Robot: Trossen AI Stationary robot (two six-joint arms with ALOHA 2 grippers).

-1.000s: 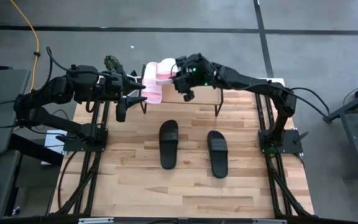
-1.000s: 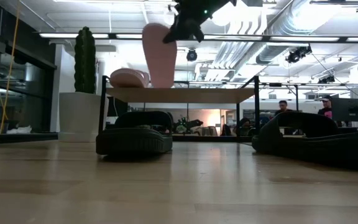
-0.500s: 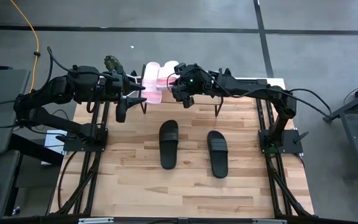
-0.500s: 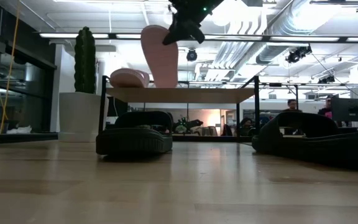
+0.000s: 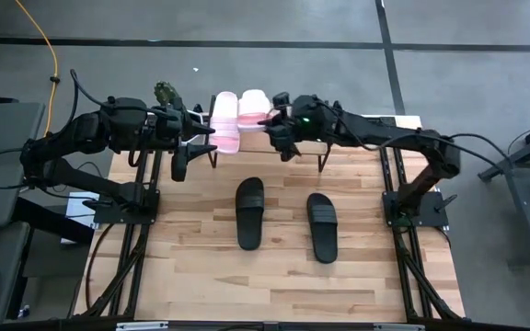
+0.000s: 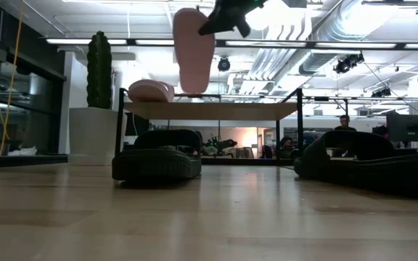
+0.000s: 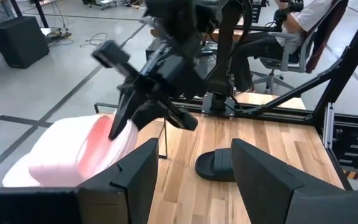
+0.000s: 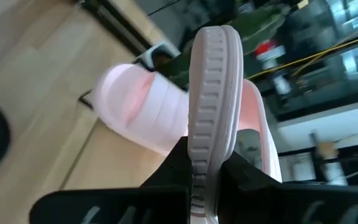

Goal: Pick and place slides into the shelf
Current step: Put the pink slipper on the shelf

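Two black slides (image 5: 250, 212) lie side by side on your wooden surface (image 5: 265, 276), well in front of the shelf (image 6: 212, 109) at its far edge. You see one pink slide (image 6: 150, 90) lying flat on the shelf's left end. Your right tool (image 5: 278, 130) is clamped tight on the rim of the second pink slide (image 6: 193, 49), which hangs upright above the shelf board, clear of it, just beside the resting one. Your left tool (image 5: 194, 138) sits near the shelf's left end with its fingers (image 7: 260, 180) spread wide, holding nothing.
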